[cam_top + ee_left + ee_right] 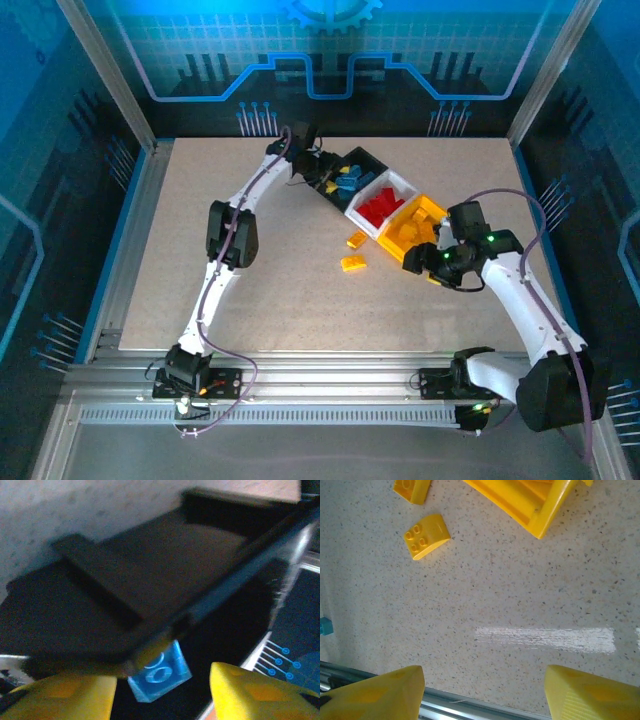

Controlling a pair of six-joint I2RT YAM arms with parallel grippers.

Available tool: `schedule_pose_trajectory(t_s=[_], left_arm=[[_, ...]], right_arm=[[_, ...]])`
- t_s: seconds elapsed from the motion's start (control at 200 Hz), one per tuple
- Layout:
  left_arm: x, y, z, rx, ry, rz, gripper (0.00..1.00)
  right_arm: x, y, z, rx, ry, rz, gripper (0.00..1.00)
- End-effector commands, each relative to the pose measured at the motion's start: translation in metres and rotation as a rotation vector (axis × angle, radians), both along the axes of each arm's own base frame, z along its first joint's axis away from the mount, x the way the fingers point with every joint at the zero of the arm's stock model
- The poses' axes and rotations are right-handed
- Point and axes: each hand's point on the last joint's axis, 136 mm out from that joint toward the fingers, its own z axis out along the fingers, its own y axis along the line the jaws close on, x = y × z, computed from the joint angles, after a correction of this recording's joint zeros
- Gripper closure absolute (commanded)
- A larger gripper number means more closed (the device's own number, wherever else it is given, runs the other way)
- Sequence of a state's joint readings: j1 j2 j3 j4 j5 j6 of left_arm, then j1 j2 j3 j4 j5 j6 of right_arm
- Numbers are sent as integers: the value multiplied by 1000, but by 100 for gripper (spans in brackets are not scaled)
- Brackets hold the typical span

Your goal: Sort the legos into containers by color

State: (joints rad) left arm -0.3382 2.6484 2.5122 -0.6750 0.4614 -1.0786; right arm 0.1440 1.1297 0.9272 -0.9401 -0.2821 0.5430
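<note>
Your left gripper (162, 687) has its yellow fingers (65, 697) spread apart. A blue lego (160, 672) shows in the gap between them, with space on either side. It is tilted, its studded face towards the wrist camera and its long axis running from lower left to upper right. Partly hiding it, the dark rim of the black container (150, 570) crosses the view.

From above, the row of containers (400, 185) runs diagonally, black at the far end, then white, then yellow. The black one (372, 158) holds blue legos, the white one (398, 183) red legos, and the yellow one (436, 207) yellow legos.

Your right gripper (482, 690) is also spread apart with nothing between its fingers. It hangs over bare table (530, 595) just beside the yellow end of the row. Two loose yellow legos (352, 263) lie on the table beside the row, opposite the white and yellow containers. The nearer one (426, 536) lies studs up, with its long axis on a diagonal.
</note>
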Motion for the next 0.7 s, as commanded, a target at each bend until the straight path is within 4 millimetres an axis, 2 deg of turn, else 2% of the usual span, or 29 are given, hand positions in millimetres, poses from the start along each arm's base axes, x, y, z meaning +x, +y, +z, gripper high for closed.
schedule_pose_trajectory(t_s=[0.0,0.11,0.18,0.235,0.3,0.43,0.495,0.56,0.695], left_arm=[[2,-11,21,-47,-45,-23,35],[-12,3,38,22,-68,-73,30],[-38,25,47,142,-48,-118,28],[-70,49,48,275,0,-158,25],[-110,88,47,451,71,-181,22],[-192,156,43,658,209,-197,18],[-226,184,43,702,253,-174,17],[-260,214,33,713,342,-112,14],[-308,251,18,612,444,129,7]], right_arm=[[3,2,4,19,0,22,34],[6,5,3,37,0,26,34],[9,8,3,48,-2,31,34],[12,11,3,55,-8,39,34],[15,16,1,64,-14,51,34],[18,29,-13,90,0,75,34],[19,39,-22,104,10,90,34],[23,50,-27,110,8,117,34],[23,70,-41,100,32,180,34]])
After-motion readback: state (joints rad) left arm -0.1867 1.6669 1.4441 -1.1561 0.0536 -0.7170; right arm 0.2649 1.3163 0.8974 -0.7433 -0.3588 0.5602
